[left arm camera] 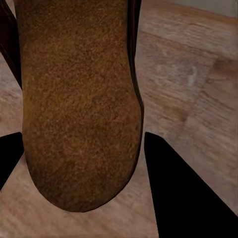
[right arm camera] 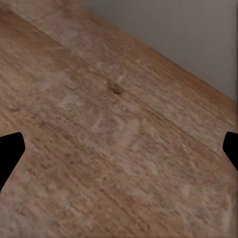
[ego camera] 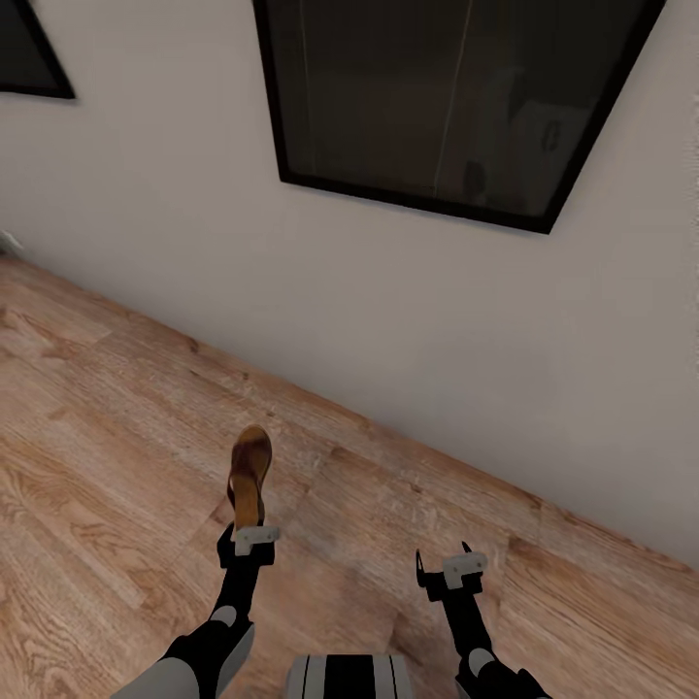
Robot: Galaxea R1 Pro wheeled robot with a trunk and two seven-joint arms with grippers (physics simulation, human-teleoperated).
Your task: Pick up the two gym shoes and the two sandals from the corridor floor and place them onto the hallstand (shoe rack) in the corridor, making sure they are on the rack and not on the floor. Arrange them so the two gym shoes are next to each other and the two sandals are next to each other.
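Now: left gripper [ego camera: 249, 540] holds sandal [ego camera: 249, 474]; right gripper [ego camera: 449, 572] spread, empty

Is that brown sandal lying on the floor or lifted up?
Lifted. The sandal sticks out from the left gripper, clear of the floor, with a dark finger beside its sole.

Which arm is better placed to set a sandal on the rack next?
Left, I'd judge: its hand is shut on a brown sandal, held above the floor. The right hand is open, holding nothing.
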